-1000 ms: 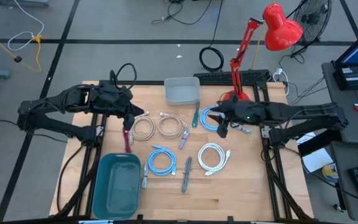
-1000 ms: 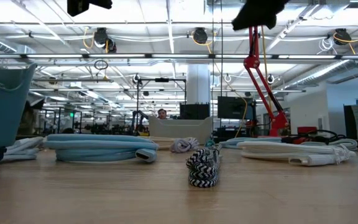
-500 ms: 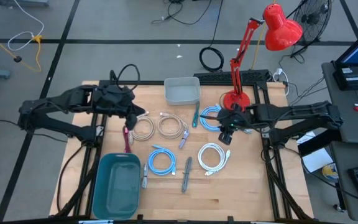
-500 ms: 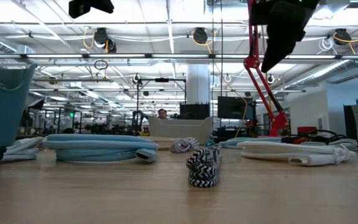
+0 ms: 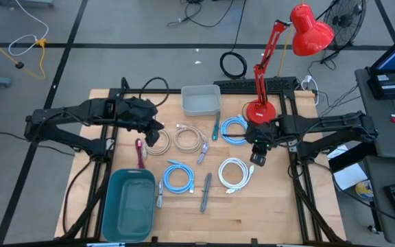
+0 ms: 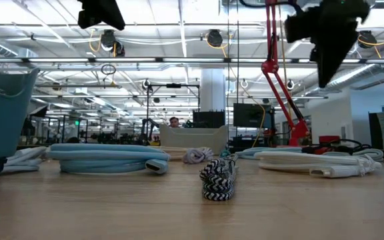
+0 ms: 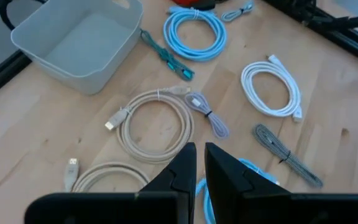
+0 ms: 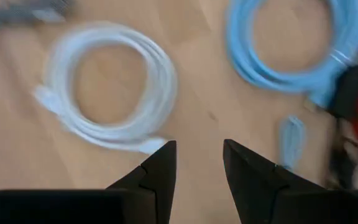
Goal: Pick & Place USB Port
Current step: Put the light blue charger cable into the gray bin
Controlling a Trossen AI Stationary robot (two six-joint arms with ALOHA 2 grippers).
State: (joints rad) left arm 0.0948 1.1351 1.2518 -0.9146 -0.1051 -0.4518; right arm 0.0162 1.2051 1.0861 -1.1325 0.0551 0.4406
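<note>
Several coiled USB cables lie flat on the wooden table: two beige coils, a light blue coil, a second blue coil and a white coil. My left gripper hangs above the left beige coil, shut and holding nothing. My right gripper points steeply down over bare wood between the white coil and the light blue coil. It is open with nothing between its fingers. Both grippers are well above the table in the low view.
A grey bin stands at the far middle and a teal bin at the near left. A dark red cable, a dark braided cable and a teal cable also lie about. A red desk lamp's base sits at the far right.
My right gripper has tipped from a slant to pointing steeply down. It has sunk and gone toward the table's near edge, off the light blue coil and toward the white one. My left gripper has edged toward the table's right and slightly down. No cable has moved.
</note>
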